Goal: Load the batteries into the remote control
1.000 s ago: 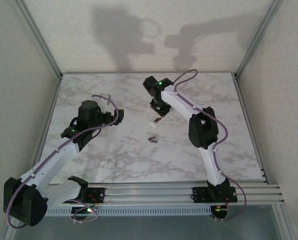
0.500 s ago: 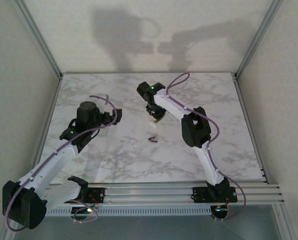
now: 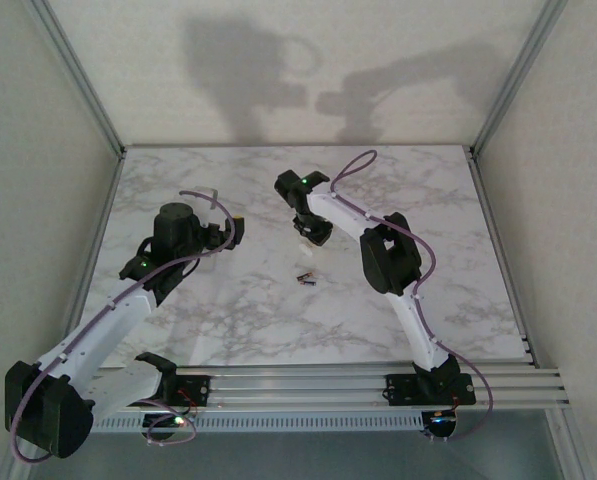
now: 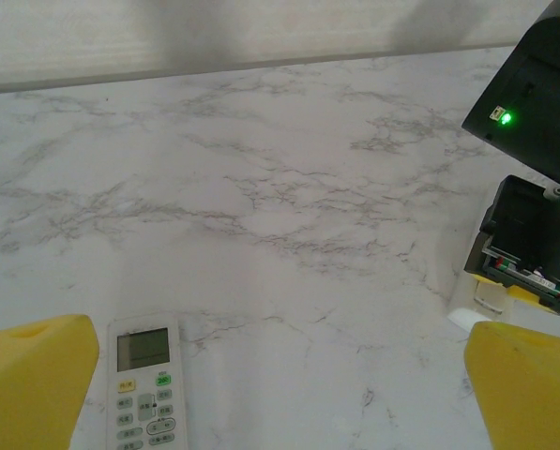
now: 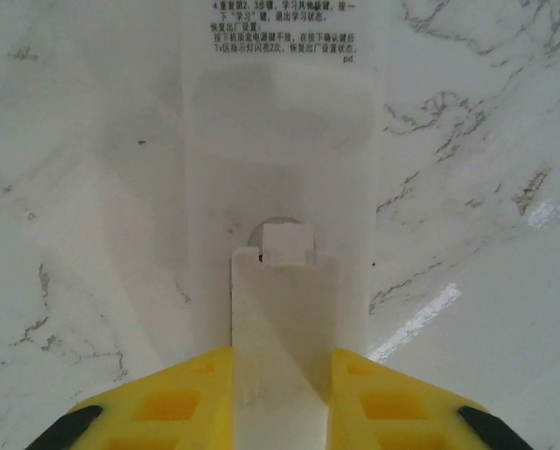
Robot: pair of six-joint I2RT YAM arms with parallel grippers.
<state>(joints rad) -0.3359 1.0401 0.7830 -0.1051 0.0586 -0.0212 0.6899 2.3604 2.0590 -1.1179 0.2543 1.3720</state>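
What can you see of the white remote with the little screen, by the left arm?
The white remote lies flat, face up on the marble table, screen end away from the left wrist camera, near end cut off by the frame. It looks like smooth plastic: a small grey display, an orange and a green button beneath, then pale keys. It sits between the open left tool's yellow fingers, close to one, a sliver of table between them. Only the table touches it.

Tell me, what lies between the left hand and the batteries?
Nothing: the overhead view shows bare marble table from the left hand to the batteries.
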